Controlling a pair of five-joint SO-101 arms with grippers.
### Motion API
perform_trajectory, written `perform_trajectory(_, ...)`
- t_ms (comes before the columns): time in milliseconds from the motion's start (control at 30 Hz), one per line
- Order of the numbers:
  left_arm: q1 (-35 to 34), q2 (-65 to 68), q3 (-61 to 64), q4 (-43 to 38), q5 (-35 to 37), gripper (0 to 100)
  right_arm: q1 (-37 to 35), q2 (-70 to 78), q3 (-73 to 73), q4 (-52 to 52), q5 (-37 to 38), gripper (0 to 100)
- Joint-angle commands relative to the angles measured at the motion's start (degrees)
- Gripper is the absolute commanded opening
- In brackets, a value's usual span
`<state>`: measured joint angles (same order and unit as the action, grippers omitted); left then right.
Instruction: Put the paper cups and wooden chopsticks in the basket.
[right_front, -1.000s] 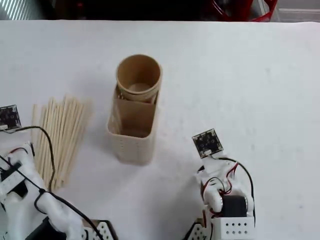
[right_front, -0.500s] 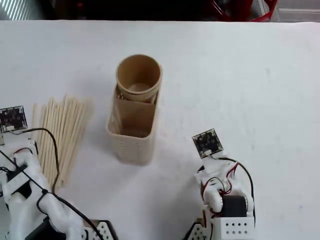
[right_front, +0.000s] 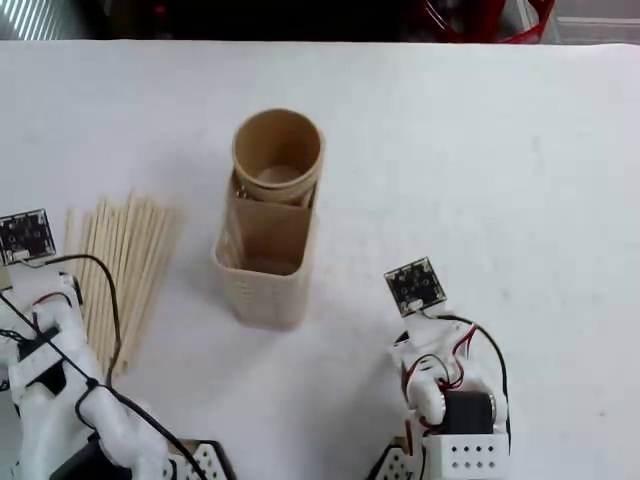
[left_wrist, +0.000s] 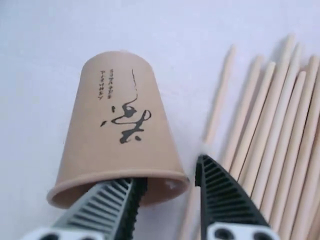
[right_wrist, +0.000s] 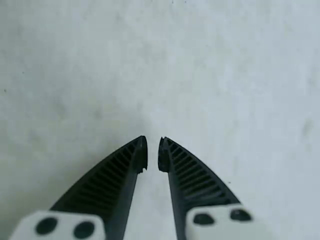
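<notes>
**Paper cups (right_front: 278, 150) nested in the basket (right_front: 262, 290), one more loose beside the wooden chopsticks (right_front: 118, 265)**

White table (right_front: 480, 160) underneath everything. At its middle in the high view, a tan rectangular basket, upright, long axis running near to far, rows of small holes along the near wall. Standing in its far end, brown paper cups nested one inside another, mouths up, top rim well above the basket wall.

Left of the basket and apart from it, wooden chopsticks flat on the table in a loose fan, side by side, pointing near to far. Left arm (right_front: 45, 350) just beside their near ends. Right arm (right_front: 445, 390) toward the table's near edge, right of the basket and apart from it.

Under the left wrist, a loose paper cup (left_wrist: 117, 135) on its side on the table, dark print along its wall, base pointing away, mouth toward the left gripper (left_wrist: 167, 185), chopsticks just beside it.

Left gripper partly open, grasping nothing. One finger across the cup's mouth, the other outside the cup over the chopsticks, the nearest stretch of rim in the gap between. Contact with the rim impossible to tell.

Right gripper (right_wrist: 152, 155) over bare table, tips drawn together to a hairline gap, clenched on nothing.
</notes>
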<state>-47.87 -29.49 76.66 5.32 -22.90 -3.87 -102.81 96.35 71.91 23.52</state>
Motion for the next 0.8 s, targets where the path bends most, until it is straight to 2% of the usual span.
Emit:
perform_trajectory(0,0.75,-1.01,-1.32,-1.58,3.34,17,0.66,-0.4,0.53,0.31,0.35,5.3)
perform_trajectory(500,0.84,1.27,-6.77,-1.93,10.9,17,0.66,-0.4,0.53,0.31,0.35,5.3)
perform_trajectory(700,0.84,13.67,-13.27,-1.93,11.34,2,0.66,-0.4,0.53,0.31,0.35,5.3)
perform_trajectory(767,0.57,17.89,-16.18,-1.93,11.43,2,0.66,-0.4,0.53,0.31,0.35,5.3)
